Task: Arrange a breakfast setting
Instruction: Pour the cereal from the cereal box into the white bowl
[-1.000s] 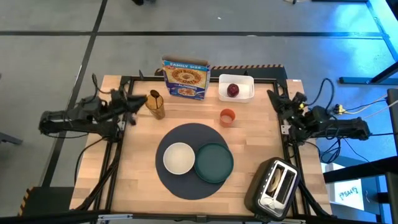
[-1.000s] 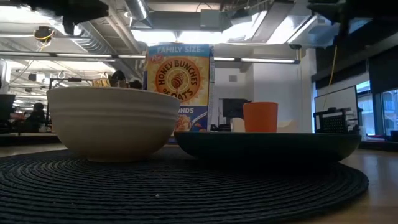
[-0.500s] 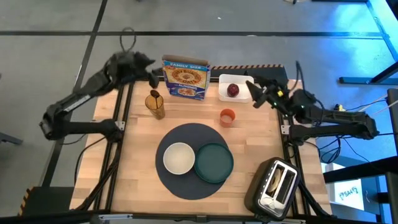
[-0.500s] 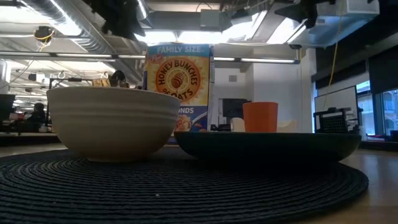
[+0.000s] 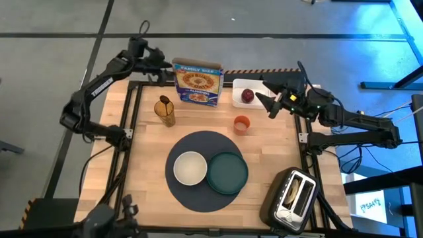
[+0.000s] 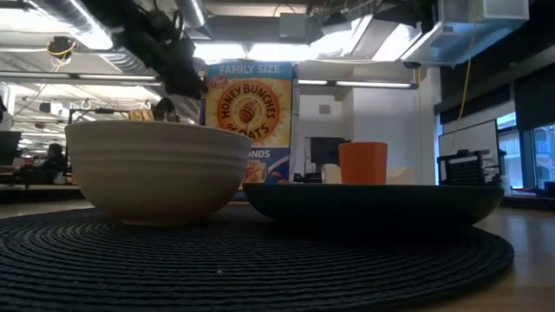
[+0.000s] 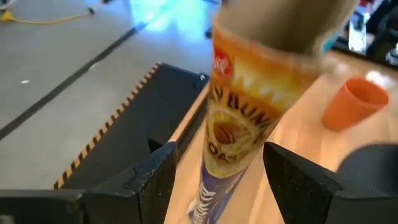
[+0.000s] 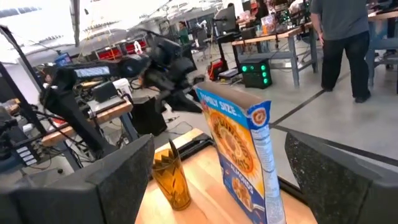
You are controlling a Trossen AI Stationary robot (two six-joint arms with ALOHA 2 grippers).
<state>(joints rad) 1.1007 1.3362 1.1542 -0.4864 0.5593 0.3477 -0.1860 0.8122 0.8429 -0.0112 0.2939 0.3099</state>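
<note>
The cereal box point(image 5: 197, 83) stands upright at the far edge of the surface point(image 5: 145, 158), beyond the round mat point(image 5: 205, 170). On the mat, the white bowl point(image 5: 190, 168) and the green plate point(image 5: 227, 172) sit side by side, touching or nearly so. The orange cup point(image 5: 241, 124) is between box and mat. The apple point(image 5: 247, 96) lies in a white tub point(image 5: 263, 94) just beside the box. An amber glass point(image 5: 165, 111) stands on the box's other side.

The left gripper point(image 5: 160, 66) is positioned just beside the box's narrow edge; in the left wrist view its fingers point(image 7: 149, 180) are part open on either side of that edge, with nothing held. The right gripper point(image 5: 268, 99) hovers near the tub, on the side away from the box, its fingers point(image 8: 118, 174) wide apart and empty.

Judgement: the box is taken to be light, thin cardboard, tall and easily tipped, with walls that would dent under hard squeezing. A hold across the narrow sides, at mid-height or above, is judged best. The apple is firm and smooth and may roll; a hold across its widest part is advised.
</note>
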